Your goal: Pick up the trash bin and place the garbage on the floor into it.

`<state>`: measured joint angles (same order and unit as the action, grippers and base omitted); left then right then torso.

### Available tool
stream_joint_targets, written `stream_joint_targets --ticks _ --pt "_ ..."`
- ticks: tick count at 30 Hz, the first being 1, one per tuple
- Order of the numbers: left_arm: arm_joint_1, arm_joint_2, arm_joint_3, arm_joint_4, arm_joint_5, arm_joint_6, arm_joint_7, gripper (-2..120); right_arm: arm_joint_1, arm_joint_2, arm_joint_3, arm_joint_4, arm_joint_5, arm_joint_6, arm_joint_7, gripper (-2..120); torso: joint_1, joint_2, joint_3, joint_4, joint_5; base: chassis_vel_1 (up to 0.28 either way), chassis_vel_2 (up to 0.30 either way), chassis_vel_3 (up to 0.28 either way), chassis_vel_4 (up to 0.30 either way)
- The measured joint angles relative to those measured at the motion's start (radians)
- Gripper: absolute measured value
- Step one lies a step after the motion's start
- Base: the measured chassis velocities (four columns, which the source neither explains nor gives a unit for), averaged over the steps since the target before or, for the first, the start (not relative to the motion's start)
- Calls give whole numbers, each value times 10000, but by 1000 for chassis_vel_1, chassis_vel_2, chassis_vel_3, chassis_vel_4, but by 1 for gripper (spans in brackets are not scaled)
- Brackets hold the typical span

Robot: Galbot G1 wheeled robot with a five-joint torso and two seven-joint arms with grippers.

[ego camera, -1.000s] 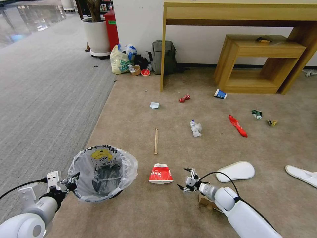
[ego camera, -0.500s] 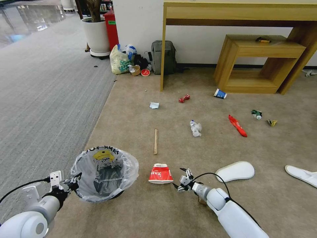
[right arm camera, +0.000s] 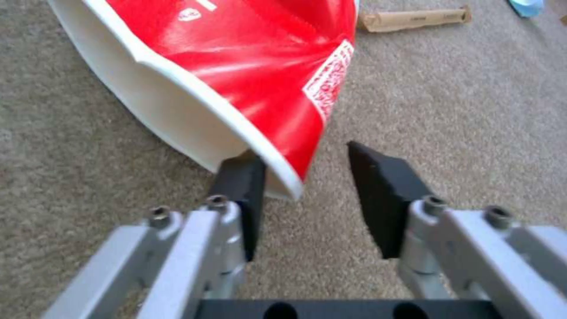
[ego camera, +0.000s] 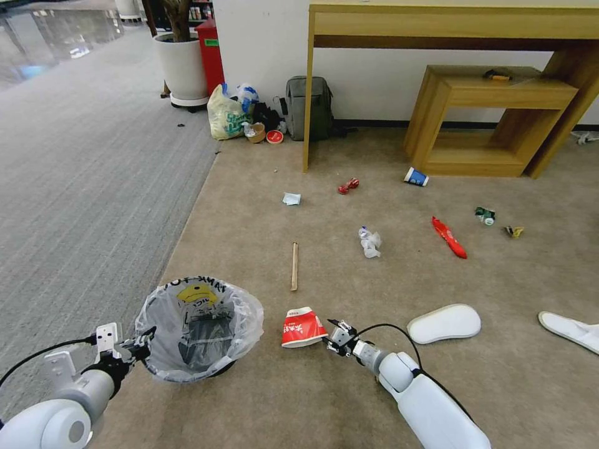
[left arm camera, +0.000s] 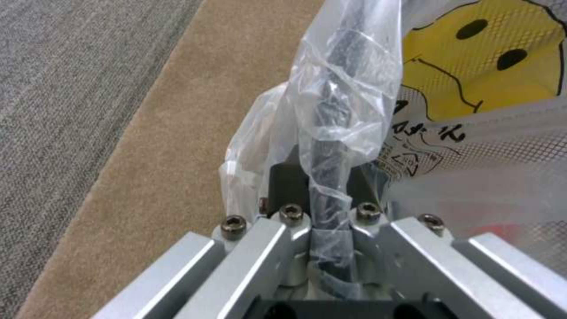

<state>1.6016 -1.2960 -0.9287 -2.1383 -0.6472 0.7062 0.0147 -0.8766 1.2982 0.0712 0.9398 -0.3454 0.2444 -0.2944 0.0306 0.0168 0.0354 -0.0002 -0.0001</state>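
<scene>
The black trash bin (ego camera: 198,330), lined with a smiley-face bag, hangs at lower left. My left gripper (ego camera: 141,344) is shut on its bagged rim (left arm camera: 336,110), with the fingers (left arm camera: 289,221) clamped on either side. A red-white paper cup (ego camera: 302,327) lies on its side on the beige floor (ego camera: 312,399). My right gripper (right arm camera: 307,177) is open at the cup's mouth (right arm camera: 260,146), one finger inside the rim and one outside. Farther off lie a wooden stick (ego camera: 294,266), crumpled paper (ego camera: 370,242), a red wrapper (ego camera: 449,237), a blue cup (ego camera: 416,177), a green bottle (ego camera: 485,216) and two white slippers (ego camera: 444,323).
Grey ribbed carpet (ego camera: 81,187) borders the floor on the left. A wooden desk (ego camera: 449,25) with a low shelf (ego camera: 493,118) stands at the back wall. Beside its leg are a backpack (ego camera: 309,107), a tied yellowish bag (ego camera: 226,115) and a white planter (ego camera: 182,65).
My right gripper has moved left along the floor up to the red-white cup, and the cup has tipped slightly. The bin in my left gripper has barely shifted.
</scene>
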Motion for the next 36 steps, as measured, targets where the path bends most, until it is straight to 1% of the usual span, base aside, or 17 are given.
stream_joint_targets --ticks 1,5,6,8,9,11,19,23,24,25,26,29,30,32,33,34,36 --pt "0 0 0 0 0 0 0 0 0 0 0 0 0 0 0 36 0 0 0 0 0 0 0 0 0" --pt "4 25 -3 19 4 0 11 0 38 54 57 -91 -13 18 0 18 0 0 0 1 0 0 0 0 0" --pt "4 25 -3 19 4 0 11 0 38 54 57 -91 -13 18 0 18 0 0 0 1 0 0 0 0 0" --pt "-24 58 -3 35 6 0 11 0 59 86 93 -108 -10 21 29 8 0 0 0 0 0 0 0 0 0" --pt "-24 58 -3 35 6 0 11 0 59 86 93 -108 -10 21 29 8 0 0 0 0 0 0 0 0 0" --pt "-54 69 2 41 6 0 12 0 90 118 132 -149 -1 25 68 0 -1 0 0 0 1 0 0 0 0" --pt "-99 137 2 77 6 0 13 0 134 172 309 -178 -4 57 209 0 -1 0 0 0 1 0 0 0 0" --pt "-174 185 -8 85 11 0 13 0 -2 181 582 160 52 69 371 0 -1 0 1 1 1 0 0 0 0" --pt "-212 214 -12 85 11 0 14 0 -144 146 767 512 170 58 412 0 0 0 1 1 2 0 0 0 0" --pt "-212 214 -12 85 11 0 14 0 -144 146 767 512 170 58 412 0 0 0 1 1 2 0 0 0 0" --pt "-236 239 -15 83 10 0 13 0 -263 90 890 829 293 19 429 0 -1 0 0 1 2 0 0 0 0" --pt "-341 435 -20 38 297 119 -64 0 -772 -529 1343 2880 1378 -472 441 0 -1 0 1 -2 2 0 0 0 0" --pt "-341 435 -20 38 297 119 -64 0 -772 -529 1343 2880 1378 -472 441 0 -1 0 1 -2 2 0 0 0 0" --pt "-439 541 7 25 471 247 -165 0 -865 -1051 1446 4006 2328 -855 442 0 -1 0 -1 1 0 0 0 0 0" --pt "-540 622 62 32 509 280 -198 0 -851 -1488 1438 4673 2961 -1135 439 0 -1 0 0 1 3 0 0 0 0" --pt "-540 622 62 32 509 280 -198 0 -851 -1488 1438 4673 2961 -1135 439 0 -1 0 0 1 3 0 0 0 0" --pt "-731 760 188 98 519 285 -251 0 -589 -2243 1251 5748 3957 -1707 445 0 -1 0 -1 -3 -3 0 0 0 0"
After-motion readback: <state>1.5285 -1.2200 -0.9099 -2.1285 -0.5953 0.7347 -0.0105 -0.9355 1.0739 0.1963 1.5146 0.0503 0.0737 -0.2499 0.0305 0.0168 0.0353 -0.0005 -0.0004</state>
